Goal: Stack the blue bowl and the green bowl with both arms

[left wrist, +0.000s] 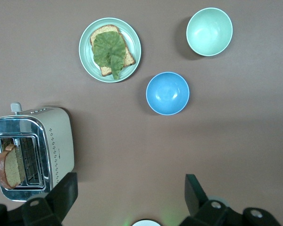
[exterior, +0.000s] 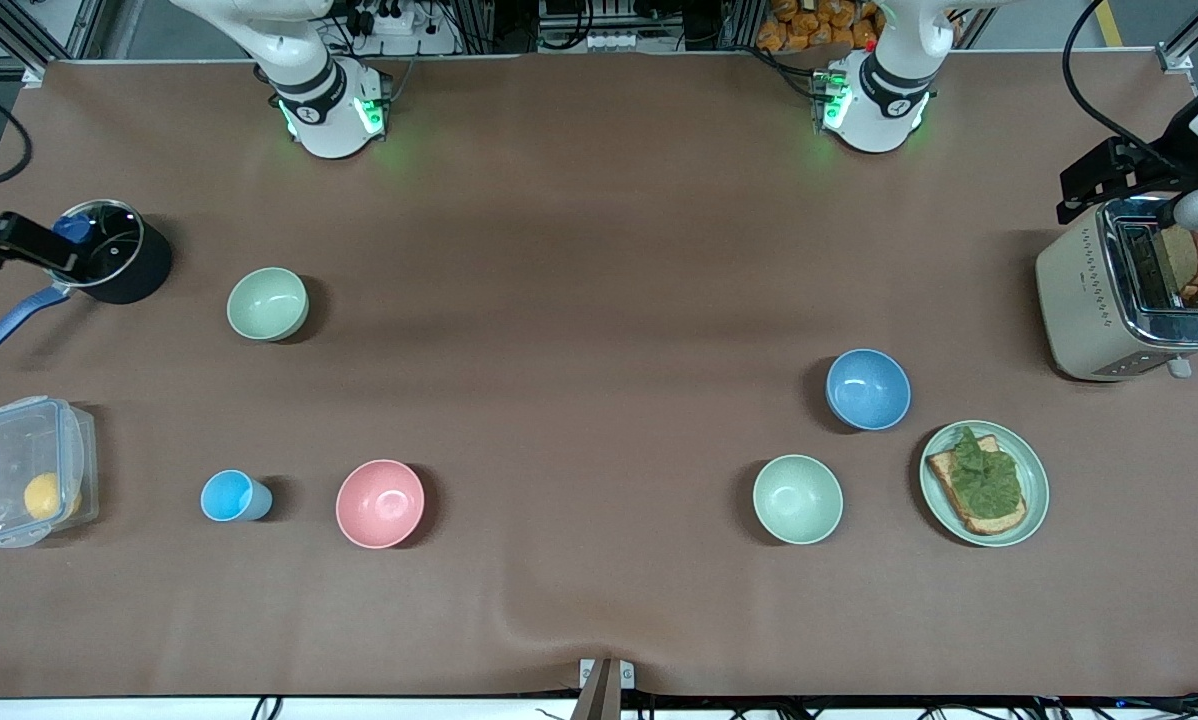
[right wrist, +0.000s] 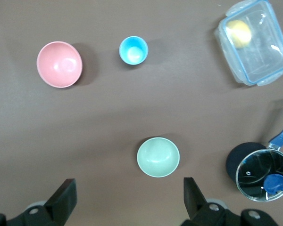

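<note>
Bowls are both unstacked, upright and empty on the brown surface. The blue bowl sits toward the left arm's end, near the plate with toast and lettuce. One green bowl stands near it, closer to the front camera; a twin green bowl stands well apart, toward the right arm's end, beside the lidded pot. A pink bowl, a small blue cup and a clear lidded box also occupy that end.

The left hand hangs high over the surface by the toaster, fingers spread wide, holding nothing. The right hand hangs over the area near the twin green bowl and the pot, likewise spread and empty. Neither touches a bowl.

Handling judgement: the bowls look like light, rigid, matte plastic or fibre ware, unlikely to break but liable to tip or slide if pushed at the side. The sound hold is a pinch on the rim wall, one finger inside and one outside. Matched sizes suggest easy nesting, provided the carried bowl is lowered level and centred.
</note>
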`<action>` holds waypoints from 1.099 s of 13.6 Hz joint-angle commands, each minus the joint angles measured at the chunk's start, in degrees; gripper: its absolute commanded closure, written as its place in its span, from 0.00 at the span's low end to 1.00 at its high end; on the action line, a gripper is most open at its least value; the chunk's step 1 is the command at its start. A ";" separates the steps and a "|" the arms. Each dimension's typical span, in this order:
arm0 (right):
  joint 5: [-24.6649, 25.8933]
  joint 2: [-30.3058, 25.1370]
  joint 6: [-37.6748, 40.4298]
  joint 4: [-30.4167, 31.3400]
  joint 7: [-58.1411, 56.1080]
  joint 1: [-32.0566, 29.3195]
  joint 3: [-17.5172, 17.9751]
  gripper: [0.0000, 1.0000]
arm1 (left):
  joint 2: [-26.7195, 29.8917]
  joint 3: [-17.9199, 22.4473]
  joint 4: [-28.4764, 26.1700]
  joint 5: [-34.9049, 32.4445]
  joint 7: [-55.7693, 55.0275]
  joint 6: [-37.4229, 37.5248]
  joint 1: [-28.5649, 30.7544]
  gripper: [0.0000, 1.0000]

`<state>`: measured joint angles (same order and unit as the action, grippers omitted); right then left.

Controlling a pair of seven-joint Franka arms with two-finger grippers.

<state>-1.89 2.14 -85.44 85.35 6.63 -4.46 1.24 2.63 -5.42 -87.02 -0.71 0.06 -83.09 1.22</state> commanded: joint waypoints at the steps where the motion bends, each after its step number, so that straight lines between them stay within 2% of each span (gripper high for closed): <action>1: 0.83 -1.26 0.01 1.14 1.01 0.50 0.17 0.00 | 0.36 -0.11 0.37 0.89 0.11 0.73 0.27 0.00; 7: 0.83 -1.35 0.71 1.05 0.92 0.68 0.35 0.00 | -2.71 -0.64 0.89 -0.77 -0.15 0.38 -0.69 0.00; 15: 1.27 0.05 2.02 0.70 0.75 1.91 0.26 0.00 | -17.91 -0.03 0.72 -1.30 -2.00 -5.68 0.27 0.00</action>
<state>-1.81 2.21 -84.30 85.48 6.90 -2.77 1.56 -11.78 -5.48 -87.39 -1.11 -1.12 -88.41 1.23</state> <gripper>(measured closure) 0.000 0.000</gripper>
